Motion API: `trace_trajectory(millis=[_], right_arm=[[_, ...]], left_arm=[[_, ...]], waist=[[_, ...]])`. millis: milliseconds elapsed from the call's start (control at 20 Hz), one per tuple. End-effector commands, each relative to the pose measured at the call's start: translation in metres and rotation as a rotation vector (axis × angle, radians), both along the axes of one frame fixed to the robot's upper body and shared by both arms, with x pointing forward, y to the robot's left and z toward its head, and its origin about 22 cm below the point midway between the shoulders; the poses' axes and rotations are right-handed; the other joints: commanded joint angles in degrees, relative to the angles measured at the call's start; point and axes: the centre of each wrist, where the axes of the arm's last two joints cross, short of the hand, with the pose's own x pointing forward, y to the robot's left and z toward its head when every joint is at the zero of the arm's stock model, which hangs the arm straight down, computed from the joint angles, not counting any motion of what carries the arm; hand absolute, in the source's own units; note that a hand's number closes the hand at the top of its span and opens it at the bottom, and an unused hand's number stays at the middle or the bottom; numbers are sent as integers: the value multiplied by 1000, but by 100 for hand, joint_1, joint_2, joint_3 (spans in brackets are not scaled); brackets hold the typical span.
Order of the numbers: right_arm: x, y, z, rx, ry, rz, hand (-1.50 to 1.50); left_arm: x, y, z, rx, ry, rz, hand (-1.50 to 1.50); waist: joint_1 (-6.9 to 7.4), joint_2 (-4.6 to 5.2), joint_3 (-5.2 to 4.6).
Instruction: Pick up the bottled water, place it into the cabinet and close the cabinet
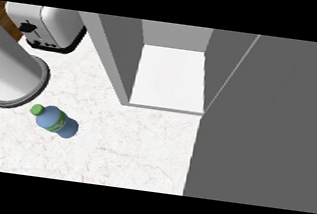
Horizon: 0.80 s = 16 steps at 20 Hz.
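Bottled water [56, 122] sits on the counter [126, 145], left of the open cabinet [169, 77]. I judge it light, stiff and slick; grasp mid-body, below the green cap [37, 109]. Neither robot hand shows, so I cannot tell their state.

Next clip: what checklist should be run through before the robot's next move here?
1. Blue plastic water bottle with green cap free on the white marble counter: ok.
2. Grey cabinet door standing open: ok.
3. White cabinet shelf bare where visible: ok.
4. Left hand and right hand in view: not ok, neither shows.
5. Large grey cylinder clear of the bottle: cannot tell.
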Motion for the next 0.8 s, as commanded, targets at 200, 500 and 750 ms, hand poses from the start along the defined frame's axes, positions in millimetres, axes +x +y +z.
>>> trace_trajectory(millis=[200,500,750], right_arm=[[-29,19,26,11,1,28,-150],[-27,40,27,29,9,29,-150],[-37,23,33,10,16,48,-150]], left_arm=[[-35,-2,18,-27,83,12,-150],[-20,7,14,-23,109,33,-150],[-16,27,-21,38,172,35,-150]], waist=[[-5,4,1],[-25,9,1],[-32,7,-1]])
